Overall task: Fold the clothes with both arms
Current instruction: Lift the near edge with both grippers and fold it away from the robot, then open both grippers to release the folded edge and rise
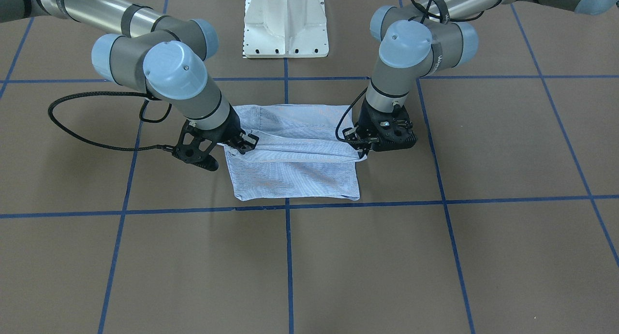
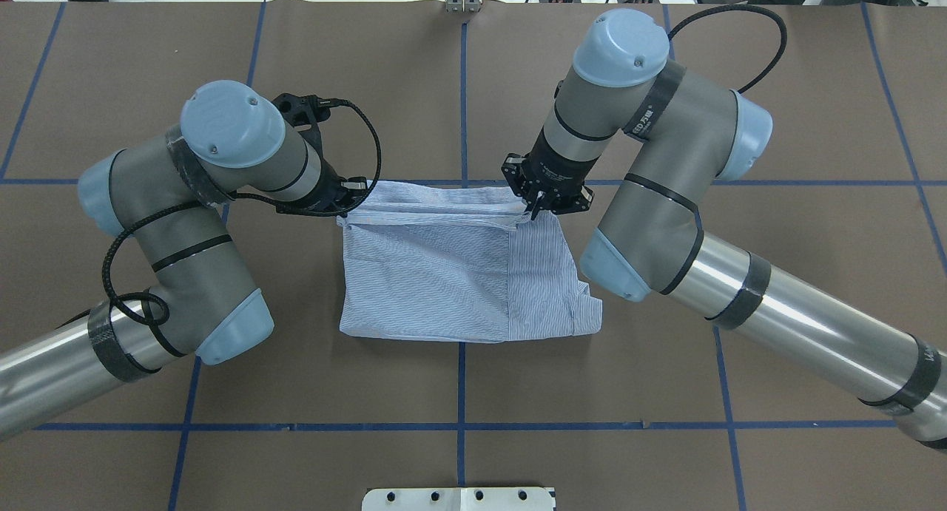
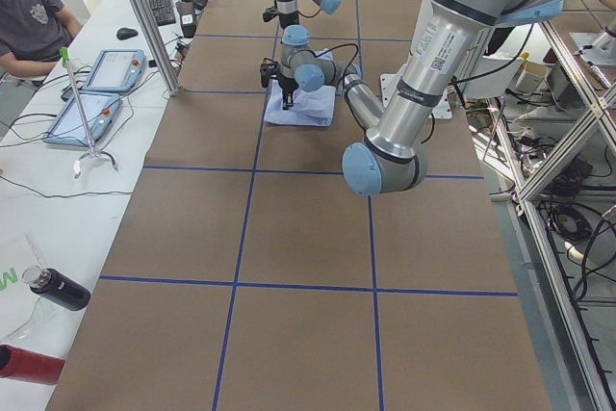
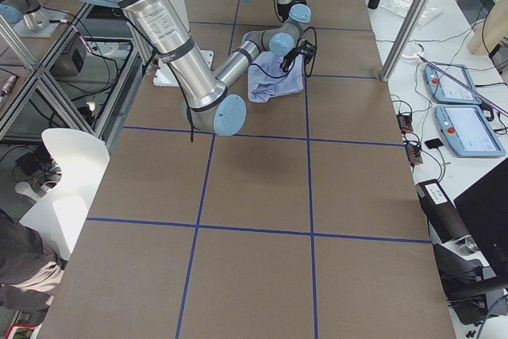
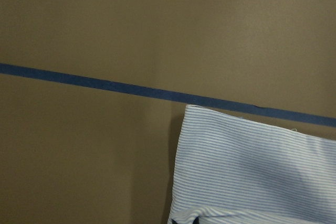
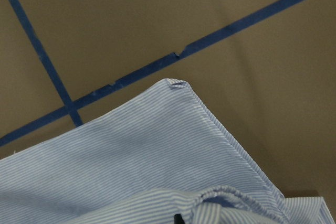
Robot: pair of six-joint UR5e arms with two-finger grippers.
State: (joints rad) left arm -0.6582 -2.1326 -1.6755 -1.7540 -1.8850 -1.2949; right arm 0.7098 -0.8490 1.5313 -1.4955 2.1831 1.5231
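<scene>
The shirt (image 1: 295,177) lies part-folded mid-desk (image 1: 193,266). The left gripper (image 1: 361,150) and right gripper (image 1: 244,144) each pinch one end of its raised fold. The cloth looks light and limp, so grasp the hems and keep it taut.

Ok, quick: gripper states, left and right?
Left gripper: closed, pinching the shirt edge.
Right gripper: closed, pinching the shirt's opposite edge.
</scene>
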